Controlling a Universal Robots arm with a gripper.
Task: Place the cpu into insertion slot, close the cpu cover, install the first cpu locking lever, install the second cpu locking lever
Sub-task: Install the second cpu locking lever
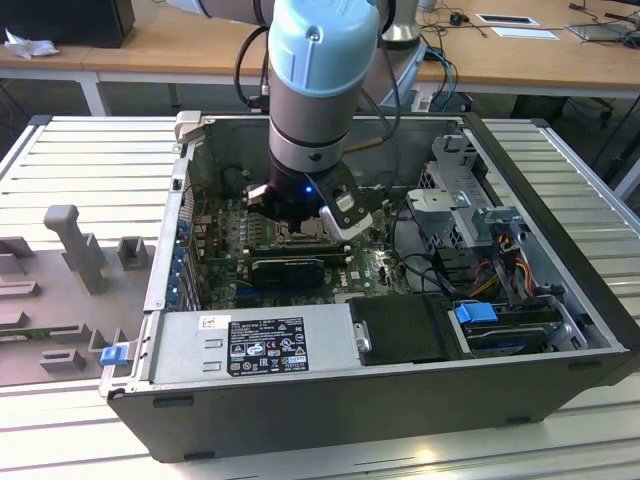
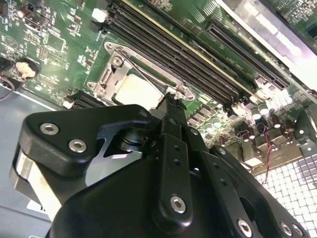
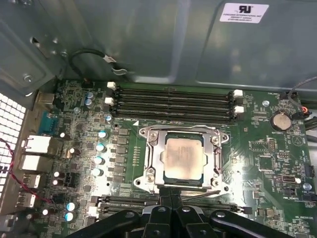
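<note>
Cpu (image 3: 184,159) partly covered along its edges by the cpu cover (image 3: 151,159); insertion slot beneath hidden. In the exterior view, socket area blocked by the arm's wrist (image 1: 309,100). Gripper (image 3: 171,207) cut off by the first wrist view's edge, finger state unclear. In the second wrist view, gripper body masking the near side of the motherboard (image 2: 59,49). Board print too small to tell.
</note>
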